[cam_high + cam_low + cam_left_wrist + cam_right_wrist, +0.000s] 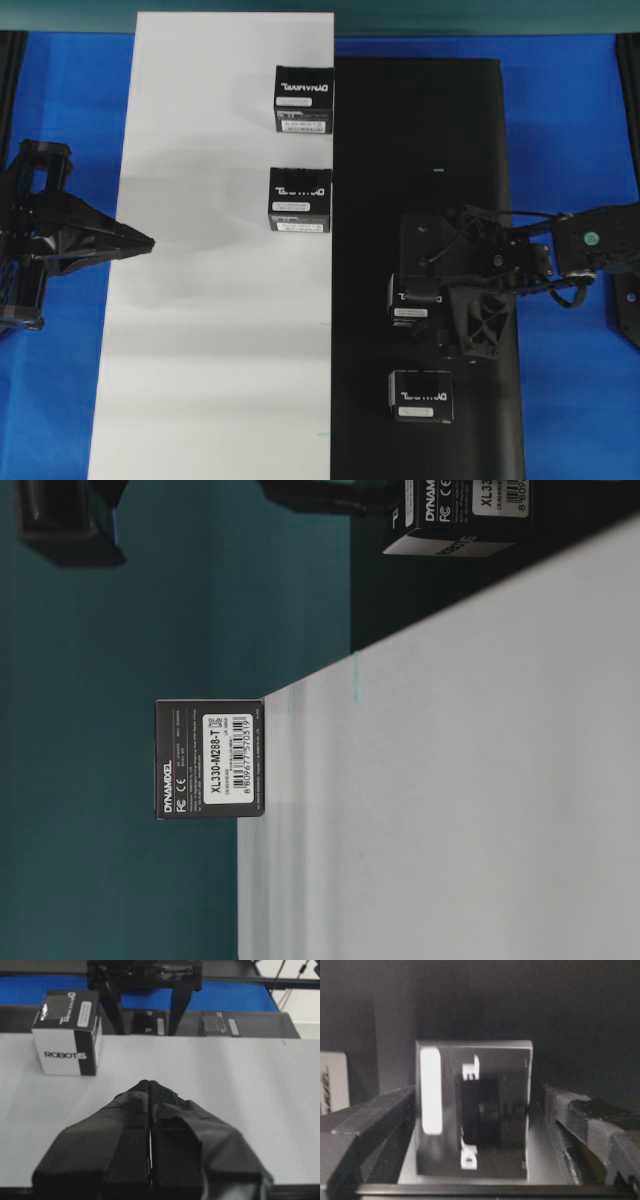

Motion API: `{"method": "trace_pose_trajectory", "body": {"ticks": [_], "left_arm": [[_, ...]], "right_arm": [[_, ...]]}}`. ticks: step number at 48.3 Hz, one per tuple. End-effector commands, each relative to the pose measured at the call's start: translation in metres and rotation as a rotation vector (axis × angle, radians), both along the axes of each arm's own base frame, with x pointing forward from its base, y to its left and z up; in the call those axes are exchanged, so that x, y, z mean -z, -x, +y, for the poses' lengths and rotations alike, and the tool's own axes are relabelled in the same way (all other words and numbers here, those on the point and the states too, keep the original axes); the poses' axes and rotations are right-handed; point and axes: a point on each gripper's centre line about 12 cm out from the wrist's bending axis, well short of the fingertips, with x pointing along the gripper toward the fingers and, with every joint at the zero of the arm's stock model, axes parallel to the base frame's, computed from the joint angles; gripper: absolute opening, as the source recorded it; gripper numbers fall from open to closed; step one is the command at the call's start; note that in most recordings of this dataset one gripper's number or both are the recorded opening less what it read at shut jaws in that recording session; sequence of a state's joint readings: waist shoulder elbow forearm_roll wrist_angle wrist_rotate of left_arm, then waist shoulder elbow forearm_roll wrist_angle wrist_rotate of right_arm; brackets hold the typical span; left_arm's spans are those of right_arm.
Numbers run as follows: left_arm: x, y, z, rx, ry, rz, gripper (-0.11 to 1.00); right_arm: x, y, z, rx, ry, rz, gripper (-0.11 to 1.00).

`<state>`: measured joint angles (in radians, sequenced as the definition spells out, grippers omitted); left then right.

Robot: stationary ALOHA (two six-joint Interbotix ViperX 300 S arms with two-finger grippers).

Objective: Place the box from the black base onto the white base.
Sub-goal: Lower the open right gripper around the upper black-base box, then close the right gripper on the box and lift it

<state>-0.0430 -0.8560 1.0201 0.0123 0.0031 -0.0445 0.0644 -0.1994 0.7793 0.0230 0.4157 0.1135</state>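
Blue tabletop carries two long sheets side by side, the white base (210, 330) and the black base (425, 150), meeting along one straight seam. Two boxes already sit on the white sheet close to that seam, so the transfer looks half done. The right gripper (432, 312) has its fingers spread wide around the box (412, 303) on the black sheet, straddling it but not yet clamped. Another box (420, 394) waits nearer the front edge. The left gripper (140, 241), fingers pressed together, hangs idle over the white sheet's outer edge, clear of the work.
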Motion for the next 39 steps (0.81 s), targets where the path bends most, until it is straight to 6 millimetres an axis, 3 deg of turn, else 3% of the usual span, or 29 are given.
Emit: {"method": "trace_pose_trajectory", "body": {"ticks": [1, 10, 39], "left_arm": [[-0.010, -0.003, 0.000, 0.000, 0.001, -0.026, -0.06], [-0.011, -0.002, 0.000, 0.000, 0.001, -0.028, -0.06], [-0.011, -0.002, 0.000, 0.000, 0.003, -0.028, -0.06]], "right_arm": [[0.000, 0.002, -0.001, 0.011, -0.009, -0.047, 1.00], [0.001, 0.009, -0.003, 0.020, -0.015, -0.146, 1.00], [0.008, 0.013, -0.003, 0.020, -0.015, -0.136, 1.00]]}}
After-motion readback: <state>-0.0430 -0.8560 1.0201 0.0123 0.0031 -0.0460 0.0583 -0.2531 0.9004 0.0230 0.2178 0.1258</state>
